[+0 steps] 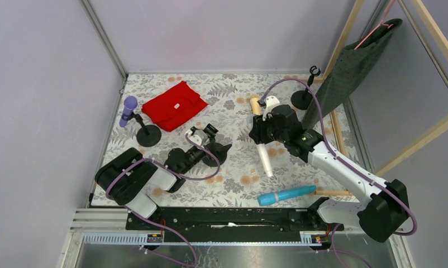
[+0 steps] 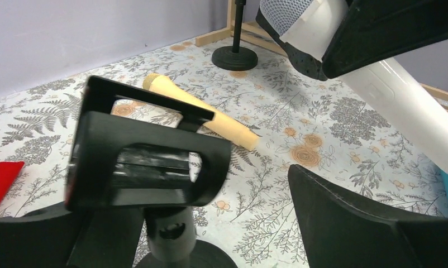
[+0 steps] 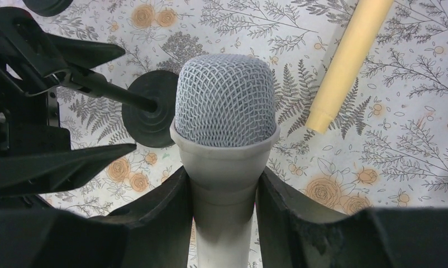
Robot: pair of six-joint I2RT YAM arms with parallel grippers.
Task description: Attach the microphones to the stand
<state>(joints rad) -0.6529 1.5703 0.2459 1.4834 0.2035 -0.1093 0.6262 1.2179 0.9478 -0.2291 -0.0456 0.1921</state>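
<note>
Floral-printed cloth covers the surface (image 1: 233,181), which has pale lilac walls around it. Over its middle the right pincer (image 3: 224,192) is clamped on the neck of the white microphone (image 3: 226,100), with one finger on each side just under the mesh head. The handle slants away toward the near edge; I cannot tell whether its tail touches the cloth.

Just to the left, the left pincer (image 2: 182,206) stands wide. The spring clip of the middle stand (image 3: 152,109) sits between its fingers, close to the left one and clear of the right one.

Beyond the white microphone, toward the far edge, the cream-yellow microphone (image 2: 199,109) lies flat. The light blue microphone (image 1: 286,194) lies flat by the near edge, right of centre.

Near the far right corner is the far stand (image 1: 305,97). By the left edge the purple microphone (image 1: 127,110) sits tilted in the clip of the left stand (image 1: 149,135).

A red cloth (image 1: 174,105) lies just beside that stand, toward the far edge. At the far right corner a grey cloth (image 1: 350,67) hangs from a pink hanger (image 1: 378,25) on a wooden frame (image 1: 344,30).
</note>
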